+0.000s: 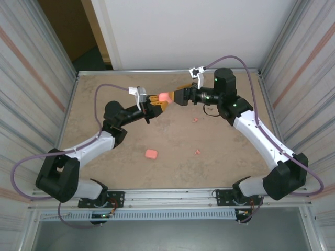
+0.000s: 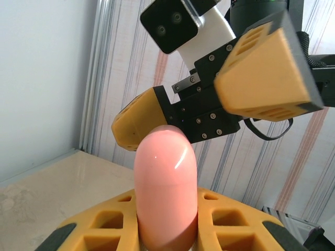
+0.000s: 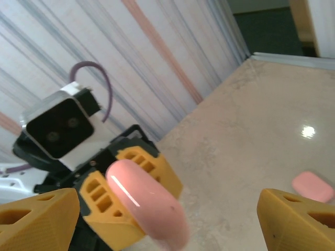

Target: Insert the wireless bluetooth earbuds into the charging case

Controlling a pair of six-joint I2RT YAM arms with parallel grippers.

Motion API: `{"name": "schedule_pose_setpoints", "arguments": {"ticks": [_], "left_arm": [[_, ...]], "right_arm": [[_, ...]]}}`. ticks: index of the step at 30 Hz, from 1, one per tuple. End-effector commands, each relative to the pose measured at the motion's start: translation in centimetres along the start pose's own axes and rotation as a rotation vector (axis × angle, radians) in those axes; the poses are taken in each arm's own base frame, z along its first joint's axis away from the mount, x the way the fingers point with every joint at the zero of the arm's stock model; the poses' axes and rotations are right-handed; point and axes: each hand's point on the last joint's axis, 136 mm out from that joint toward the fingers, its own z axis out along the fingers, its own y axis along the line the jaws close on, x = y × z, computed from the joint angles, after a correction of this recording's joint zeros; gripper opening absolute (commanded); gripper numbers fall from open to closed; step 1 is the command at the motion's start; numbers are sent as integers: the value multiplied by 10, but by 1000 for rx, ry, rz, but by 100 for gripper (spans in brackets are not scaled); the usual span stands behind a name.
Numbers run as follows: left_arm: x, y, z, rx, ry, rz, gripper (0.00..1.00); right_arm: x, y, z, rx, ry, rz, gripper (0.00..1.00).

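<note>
Left hand [image 1: 157,101] grips rounded glossy pink plastic charging case [image 1: 163,97] in mid-air; right hand [image 1: 176,97] spread open just beside it, not touching.
Risk: case looks closed and is pinched only at one end, so a push from the right hand could twist it loose and drop it. Count: two cases, one held, second pink case [image 1: 151,153] on worktop [image 1: 172,178]; two tiny salmon-pink stemmed plastic earbuds, one earbud [image 1: 195,120], other earbud [image 1: 197,152], both on worktop, well apart from held case.

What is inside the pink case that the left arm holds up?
Only the smooth outer shell of the pink case shows. It looks shut, so its inside is hidden. Its lower end is covered by the jaws clamping it.
</note>
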Motion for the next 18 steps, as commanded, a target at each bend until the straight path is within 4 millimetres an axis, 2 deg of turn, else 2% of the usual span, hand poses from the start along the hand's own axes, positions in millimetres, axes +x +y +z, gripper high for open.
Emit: {"name": "schedule_pose_setpoints", "arguments": {"ticks": [1, 6, 11, 18], "left_arm": [[-14, -2, -6, -30, -25, 55, 0], [-6, 27, -20, -151, 27, -20, 0], [27, 64, -44, -282, 118, -200, 0], [79, 92, -81, -415, 215, -423, 0]], "right_arm": [[-2, -6, -15, 62, -23, -5, 88], [-1, -25, -28, 155, -45, 15, 88], [3, -51, -39, 264, -57, 64, 88], [9, -73, -44, 319, -54, 124, 92]]}}
